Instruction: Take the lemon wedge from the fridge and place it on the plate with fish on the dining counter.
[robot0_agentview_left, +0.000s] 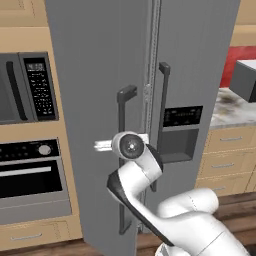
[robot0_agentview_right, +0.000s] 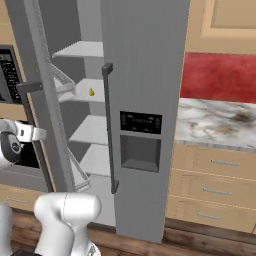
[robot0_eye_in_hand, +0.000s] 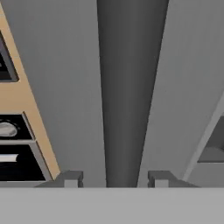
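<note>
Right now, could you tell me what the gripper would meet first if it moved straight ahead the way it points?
Most likely the dark vertical bar handle of the fridge's left door: it runs between the fingertips of the gripper, the jaws standing apart either side, with the door panel behind.

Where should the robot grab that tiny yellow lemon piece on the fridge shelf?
Probably across the lemon wedge's two flat sides, coming straight in from the front through the open left door gap. It sits alone near the shelf's front edge, with another shelf above it, so a level reach looks easier than coming down from above.
</note>
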